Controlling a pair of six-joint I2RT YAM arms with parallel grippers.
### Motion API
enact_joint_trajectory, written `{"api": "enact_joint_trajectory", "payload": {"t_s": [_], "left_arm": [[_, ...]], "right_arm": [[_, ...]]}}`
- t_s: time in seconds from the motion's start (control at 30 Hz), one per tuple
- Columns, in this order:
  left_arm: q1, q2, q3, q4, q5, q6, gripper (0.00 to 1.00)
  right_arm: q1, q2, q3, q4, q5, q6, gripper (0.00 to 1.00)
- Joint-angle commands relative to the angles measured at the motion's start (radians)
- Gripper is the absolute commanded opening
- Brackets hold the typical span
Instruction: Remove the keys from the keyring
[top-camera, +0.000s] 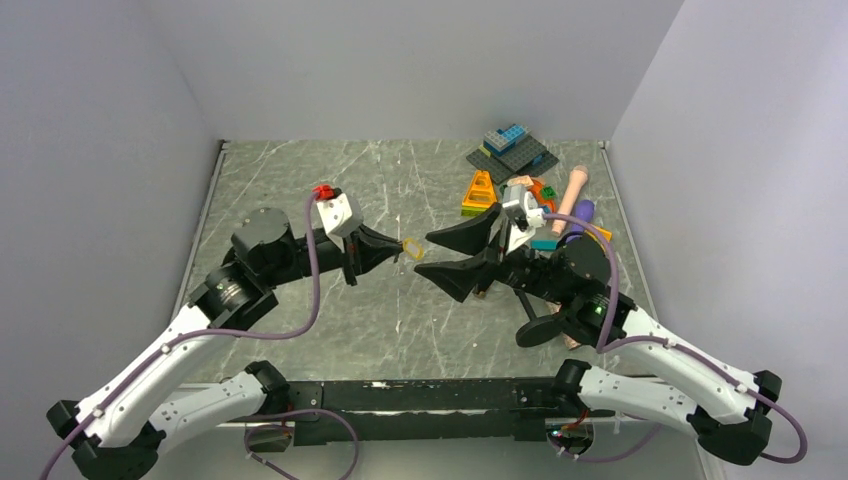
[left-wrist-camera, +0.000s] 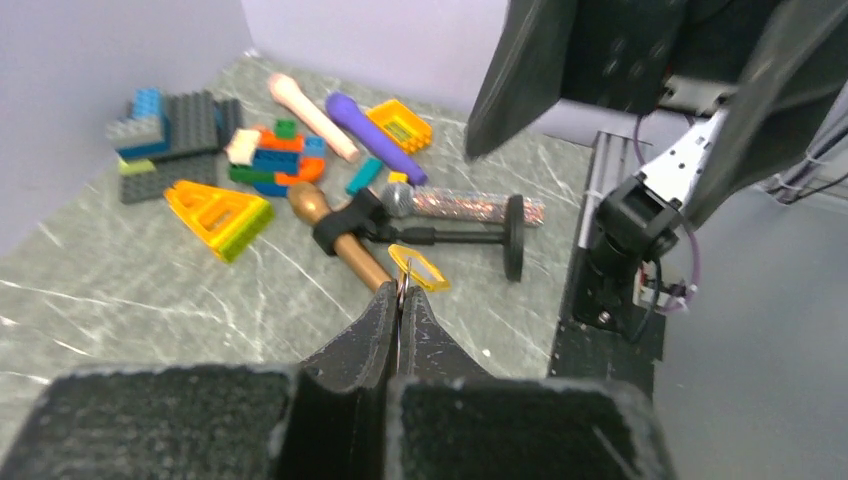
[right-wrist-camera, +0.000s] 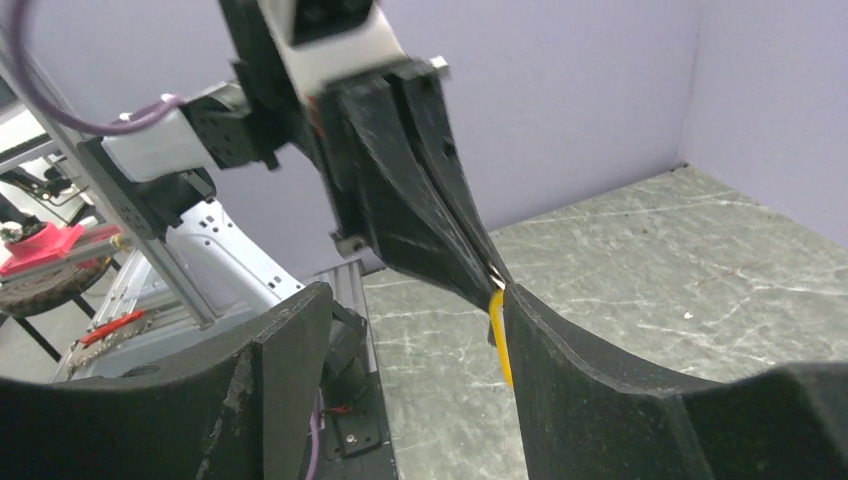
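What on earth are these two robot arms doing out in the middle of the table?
The left hand is shut on a thin wire keyring and holds it above the table, with a small yellow-gold key dangling from its tip. The right hand faces it, its fingers spread open on either side of the key and not closed on it yet. The key is not yet off the ring. A pile of toys lies at the back right.

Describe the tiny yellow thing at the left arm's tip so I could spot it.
Look at the grey marbled tabletop, then follow the left arm to its shut black gripper near the middle. A tiny yellow open-frame key hangs off the thin wire keyring pinched in its tip. The yellow triangular toy block beyond is far bigger and lies flat.
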Motion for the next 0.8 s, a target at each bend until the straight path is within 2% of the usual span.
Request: {"api": "enact_joint_trajectory", "payload": {"t_s": [0.0, 0.1, 0.3, 0.6, 0.77], "left_arm": [[0.101, -0.027, -0.098, 0.194, 0.225, -0.142, 0.0], [0.128, -0.027, -0.13, 0.242, 0.308, -0.185, 0.0], [0.137, -0.034, -0.147, 0.281, 0.376, -0.199, 0.0], [0.138, -0.025, -0.142, 0.267, 0.415, -0.196, 0.0], [0.139, -0.009, -0.134, 0.253, 0.41, -0.192, 0.0]], "right_arm": [[-0.005, -0.037, -0.033, 0.084, 0.016, 0.02, 0.66], [-0.01, -0.031, -0.043, 0.1, 0.025, 0.026, 0.62], [-0.041, 0.025, -0.03, 0.115, -0.012, 0.058, 0.57], [-0.123, 0.084, -0.011, 0.142, -0.133, 0.115, 0.32], [-0.124, 0.085, 0.023, 0.094, -0.172, 0.089, 0.3]]}}
